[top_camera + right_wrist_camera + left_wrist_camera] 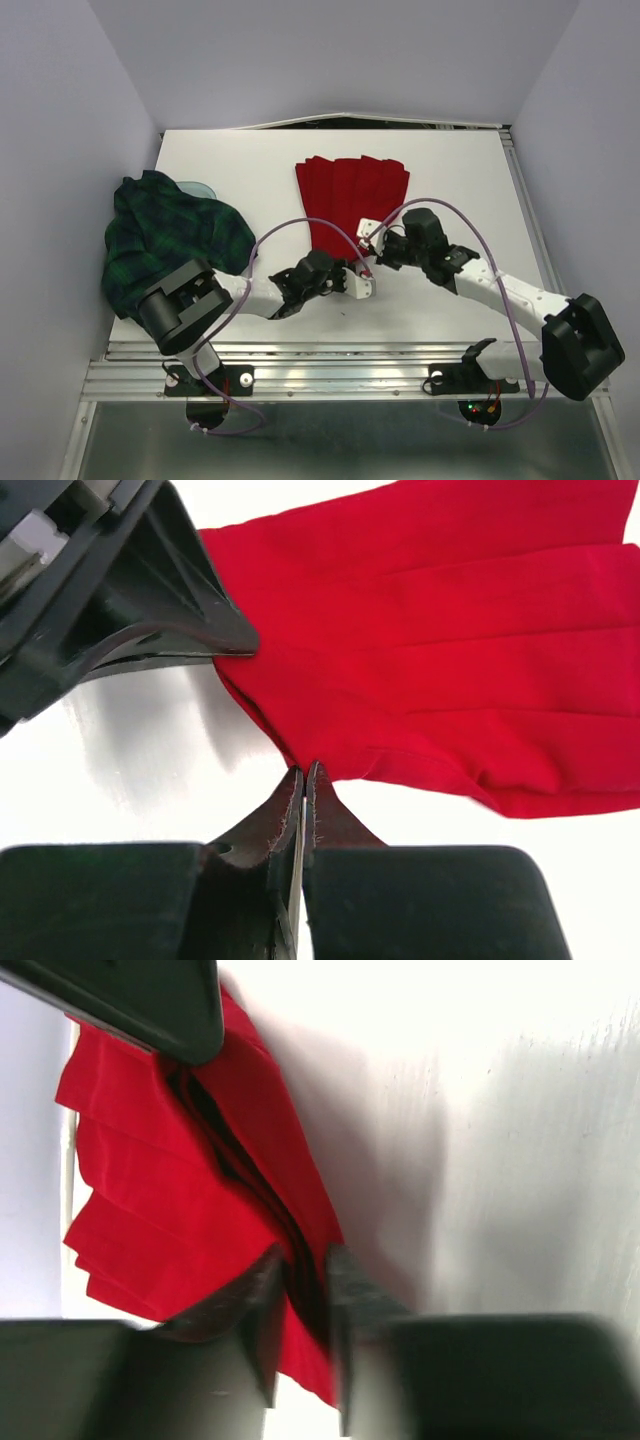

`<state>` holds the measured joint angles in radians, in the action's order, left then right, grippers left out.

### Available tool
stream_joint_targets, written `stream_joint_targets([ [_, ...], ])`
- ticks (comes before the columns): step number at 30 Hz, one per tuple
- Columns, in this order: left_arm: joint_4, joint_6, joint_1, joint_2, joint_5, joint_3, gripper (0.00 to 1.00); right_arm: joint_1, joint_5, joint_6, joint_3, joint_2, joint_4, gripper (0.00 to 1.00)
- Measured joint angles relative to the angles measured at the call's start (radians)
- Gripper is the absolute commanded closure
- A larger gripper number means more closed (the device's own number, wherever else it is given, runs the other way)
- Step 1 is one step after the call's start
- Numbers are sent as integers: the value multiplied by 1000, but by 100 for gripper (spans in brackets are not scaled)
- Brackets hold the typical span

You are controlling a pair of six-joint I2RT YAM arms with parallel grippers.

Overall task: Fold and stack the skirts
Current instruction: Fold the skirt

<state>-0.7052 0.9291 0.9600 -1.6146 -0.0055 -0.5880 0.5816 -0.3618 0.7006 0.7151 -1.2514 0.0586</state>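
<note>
Folding the red one looks like the step in hand, so here's my take. Big white table (450,180), with the plaid skirt (165,235) in a crumpled heap at its left edge, well apart from the action. The red skirt (350,190) lies fanned out mid-table, narrow end toward the arms, and both grippers sit at that narrow end, close to each other.

The left gripper (305,1290) has its fingers (262,1295) pinched in on a folded edge of the red cloth, and you can see layers between them. The right gripper (303,780) is fully closed, tips touching the skirt's near corner. It's actually nipped some fabric.

My guess is the right one needs to keep its bite, otherwise the lift drags one side only and the pleats skew. Then raise both corners together, carry them level toward the wide hem, and lay it flat.
</note>
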Motion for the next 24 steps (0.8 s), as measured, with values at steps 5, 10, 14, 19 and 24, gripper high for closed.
stream_joint_targets([
  [5,115,-16,9,38,-4,-20,100,-2,48,-72,26,-1,25,47],
  [10,350,-57,35,79,10,-114,100,-109,66,-220,206,-38,76,11],
  [14,547,-116,84,80,28,-209,100,-190,63,-312,376,-84,92,5],
  [19,741,-212,138,79,56,-285,100,-248,34,-382,527,-209,89,15],
  [24,914,-297,177,76,83,-354,100,-301,-36,-434,776,-559,193,23],
])
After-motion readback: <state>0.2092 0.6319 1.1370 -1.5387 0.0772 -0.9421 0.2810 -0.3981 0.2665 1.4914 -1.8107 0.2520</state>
